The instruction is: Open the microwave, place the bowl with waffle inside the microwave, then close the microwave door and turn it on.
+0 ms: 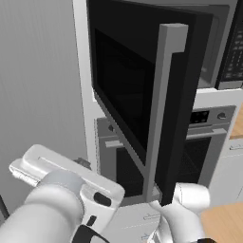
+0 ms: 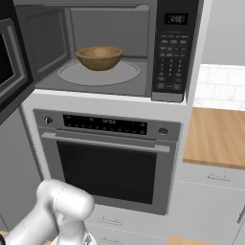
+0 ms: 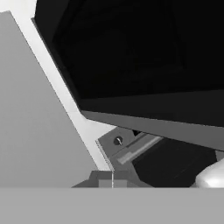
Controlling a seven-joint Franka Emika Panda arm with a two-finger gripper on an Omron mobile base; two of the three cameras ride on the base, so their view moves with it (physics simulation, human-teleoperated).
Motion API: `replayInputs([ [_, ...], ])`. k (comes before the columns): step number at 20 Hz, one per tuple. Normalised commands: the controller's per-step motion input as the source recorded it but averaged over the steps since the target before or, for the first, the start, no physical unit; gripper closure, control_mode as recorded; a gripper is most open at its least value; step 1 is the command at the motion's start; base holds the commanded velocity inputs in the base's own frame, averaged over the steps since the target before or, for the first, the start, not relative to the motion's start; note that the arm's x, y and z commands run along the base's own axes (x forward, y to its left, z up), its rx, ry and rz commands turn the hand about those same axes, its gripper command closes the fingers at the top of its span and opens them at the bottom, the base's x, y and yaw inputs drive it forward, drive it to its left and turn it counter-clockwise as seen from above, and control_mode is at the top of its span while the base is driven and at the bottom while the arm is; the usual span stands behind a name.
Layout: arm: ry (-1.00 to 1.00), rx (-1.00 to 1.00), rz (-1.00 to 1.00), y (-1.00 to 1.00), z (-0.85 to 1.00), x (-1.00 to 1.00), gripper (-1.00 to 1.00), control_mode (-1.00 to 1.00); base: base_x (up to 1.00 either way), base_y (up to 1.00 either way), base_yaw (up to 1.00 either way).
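While shut, claw beneath microwave door

A grey oven is built into the white cabinet column, with a horizontal bar handle and a round knob at each end of its dark panel. A wooden counter lies to its right, with white wall tiles behind and pale drawers beneath.

microwave display and keypad markings illegible
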Motion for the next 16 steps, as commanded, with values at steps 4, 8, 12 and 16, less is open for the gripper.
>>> replayInputs([
  [4, 0.01, -0.01, -0.35, -0.12, -0.11, 0.96, 1.0, -1.0, 0.0, 0.0, 0.0],
  [8, 0.0, 0.0, -0.4, -0.64, 0.0, 0.78, 1.0, -1.0, 0.0, 0.0, 0.0],
  [12, 0.0, 0.0, -0.18, -0.95, 0.0, 0.27, 1.0, -1.0, 0.0, 0.0, 0.0],
  [16, -0.06, 0.0, -0.02, -1.0, 0.03, -0.18, 1.0, -1.0, 0.0, 0.0, 0.0],
])
